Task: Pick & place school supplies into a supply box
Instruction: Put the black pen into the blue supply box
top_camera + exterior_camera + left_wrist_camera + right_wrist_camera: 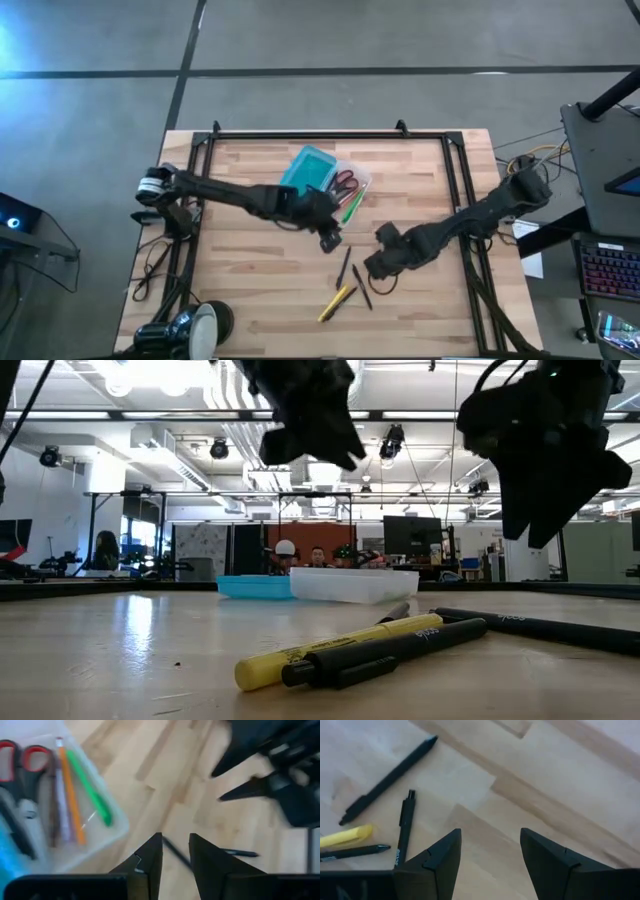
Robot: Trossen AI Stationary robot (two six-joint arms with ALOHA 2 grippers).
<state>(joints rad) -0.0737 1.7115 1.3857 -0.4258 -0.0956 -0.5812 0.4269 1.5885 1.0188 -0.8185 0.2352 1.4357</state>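
Note:
The supply box (325, 180) lies open at the table's far middle, with a teal half (308, 168) and a clear half (350, 187). In the clear half lie red-handled scissors (20, 760), an orange pencil (70, 795) and a green pen (90, 787). Three dark pens (343, 268) (361, 287) and a yellow marker (337, 302) lie flat on the wood nearer the front. My left gripper (330, 240) hovers open between the box and these pens, holding nothing. My right gripper (377, 263) hangs open just right of the loose pens (387, 780), pointing steeply down.
A black frame (330, 136) runs around the table's far and side edges. Cables and a lamp-like object (205, 325) sit at the front left corner. Bare wood stretches to the right of the pens. People and monitors show in the room behind (300, 555).

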